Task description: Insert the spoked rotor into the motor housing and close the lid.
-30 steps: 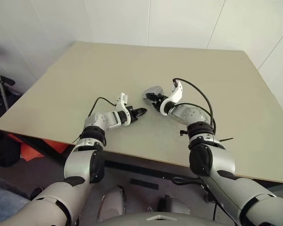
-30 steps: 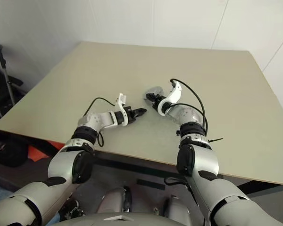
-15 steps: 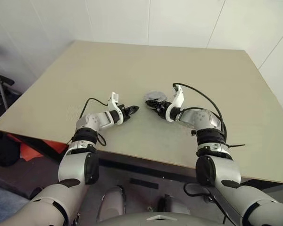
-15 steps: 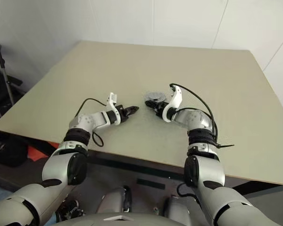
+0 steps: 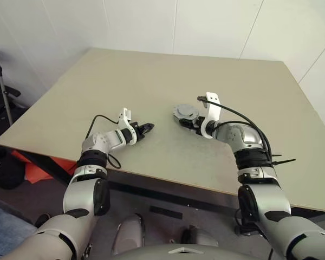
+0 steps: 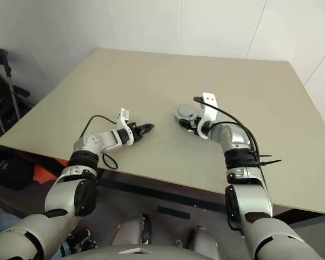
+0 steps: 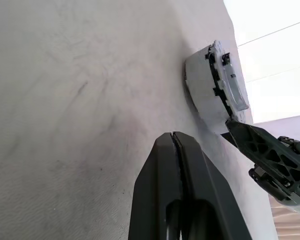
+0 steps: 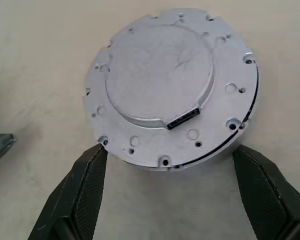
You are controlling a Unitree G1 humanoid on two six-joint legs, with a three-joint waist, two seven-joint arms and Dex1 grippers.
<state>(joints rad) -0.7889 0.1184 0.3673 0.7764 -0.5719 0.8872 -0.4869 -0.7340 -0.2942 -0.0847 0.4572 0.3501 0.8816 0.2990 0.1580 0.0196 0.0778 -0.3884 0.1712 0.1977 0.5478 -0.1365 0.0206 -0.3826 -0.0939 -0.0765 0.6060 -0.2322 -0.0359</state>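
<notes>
Lid (image 8: 162, 97) seated on housing (image 7: 202, 95), tabletop (image 5: 151, 81).
Right gripper (image 8: 170, 200) apart, straddling, apparently released; left gripper (image 7: 175, 150) together, idle.

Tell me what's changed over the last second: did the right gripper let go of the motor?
Yes. The right gripper opened and now straddles the closed motor housing, flat on the table, lid up. The left gripper stayed shut and empty, drifting slightly left.
</notes>
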